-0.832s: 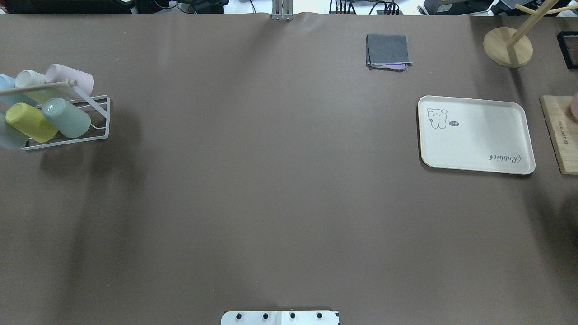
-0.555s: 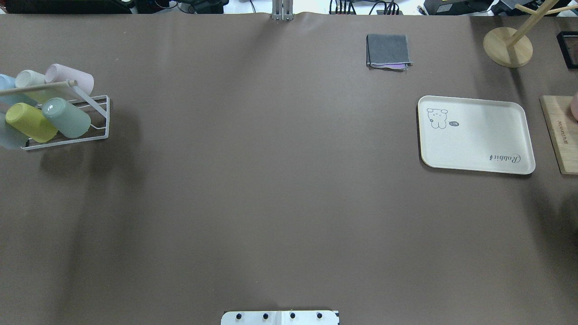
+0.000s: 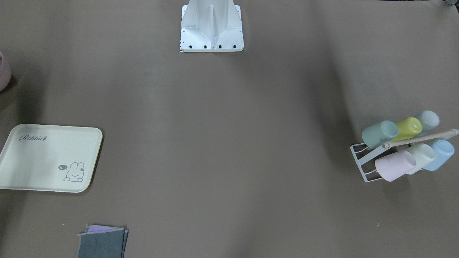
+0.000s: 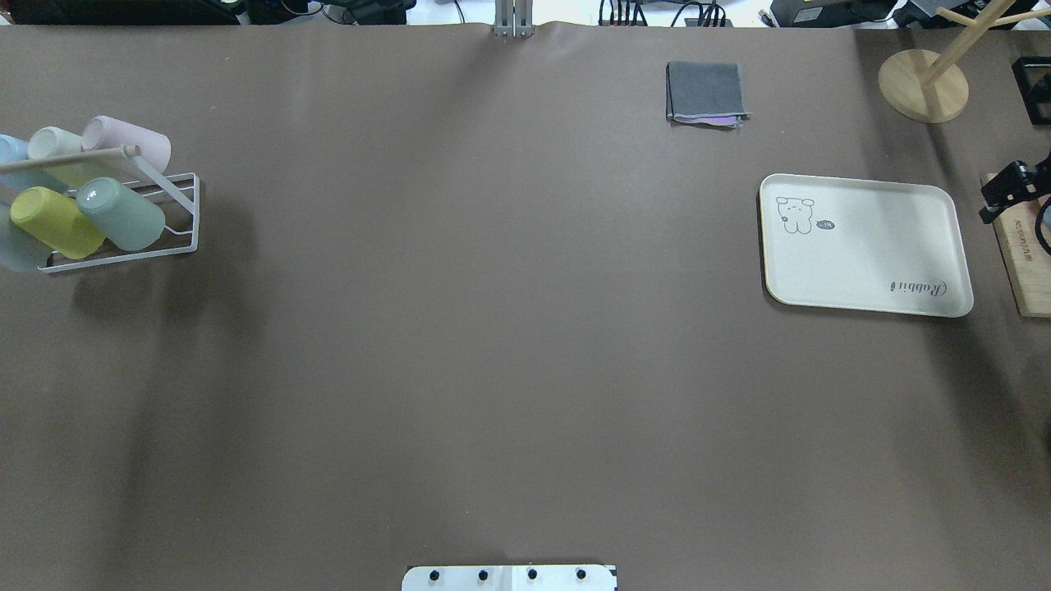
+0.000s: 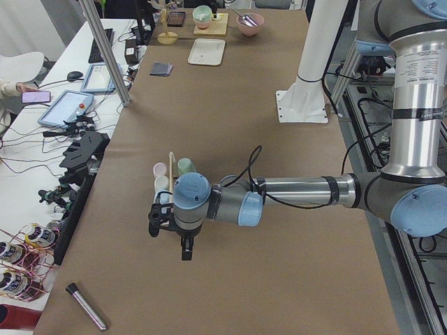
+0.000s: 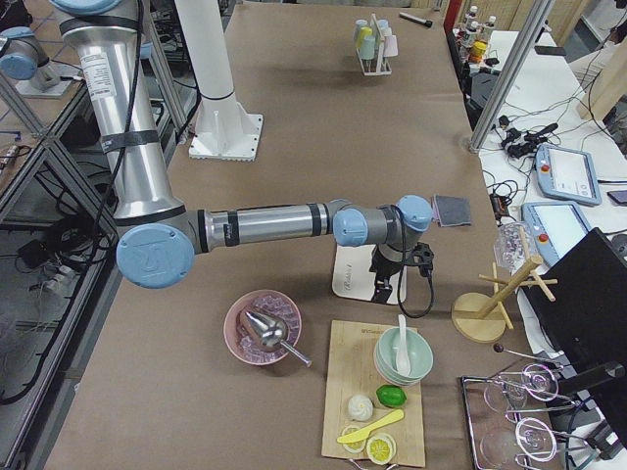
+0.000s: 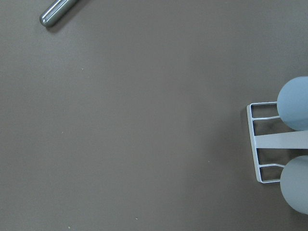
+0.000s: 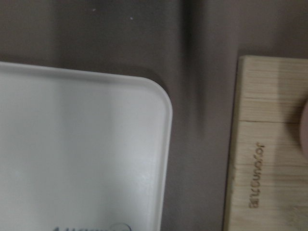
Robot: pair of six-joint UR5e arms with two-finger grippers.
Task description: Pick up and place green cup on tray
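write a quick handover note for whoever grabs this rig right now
Left end effector: over bare table beside the rack; nothing seen in it; open or shut cannot be told.
Right end effector: above the gap between the tray and the wooden board; state cannot be told.
Green cup: lying tilted in the rack beside the yellow-green cup.
Done: nothing; the tray is empty.
Left: grasp the green cup, carry it across the table, set it on the tray.
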